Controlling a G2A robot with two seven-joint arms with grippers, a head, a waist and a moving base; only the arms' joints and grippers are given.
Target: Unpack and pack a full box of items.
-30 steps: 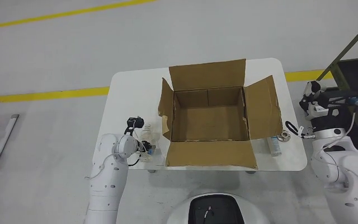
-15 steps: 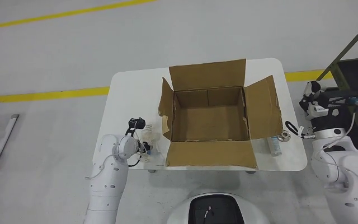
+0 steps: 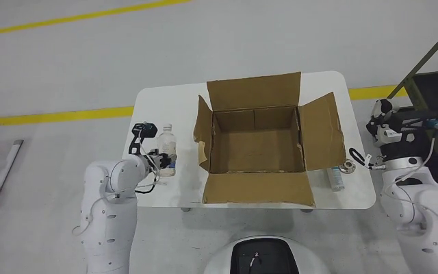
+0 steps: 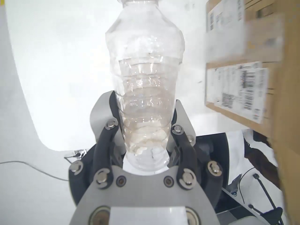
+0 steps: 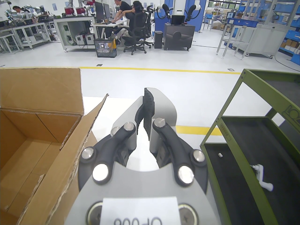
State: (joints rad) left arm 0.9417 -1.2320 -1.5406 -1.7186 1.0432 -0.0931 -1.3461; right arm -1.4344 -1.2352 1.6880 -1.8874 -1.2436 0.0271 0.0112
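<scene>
Left jaws were clamped on the lower part of a clear ribbed plastic bottle with a white cap (image 4: 145, 71), one pad on each side of it, the cap pointing toward the far side. They held the bottle over the left part of the white rounded tabletop (image 3: 164, 103), lifted clear of the surface. Just right of the bottle stood the open brown cardboard box (image 3: 256, 188), in the middle of the tabletop, its four flaps folded outward and printed labels on its left flap. Right jaws were pressed together with nothing between them, off the right end of the tabletop, beyond the box's right flap. Near them, on the near right part of the tabletop, lay a small clear bottle (image 3: 335, 178) and a small round roll-like thing. Farther right stood a green metal cart with black shelves (image 5: 257, 165).
</scene>
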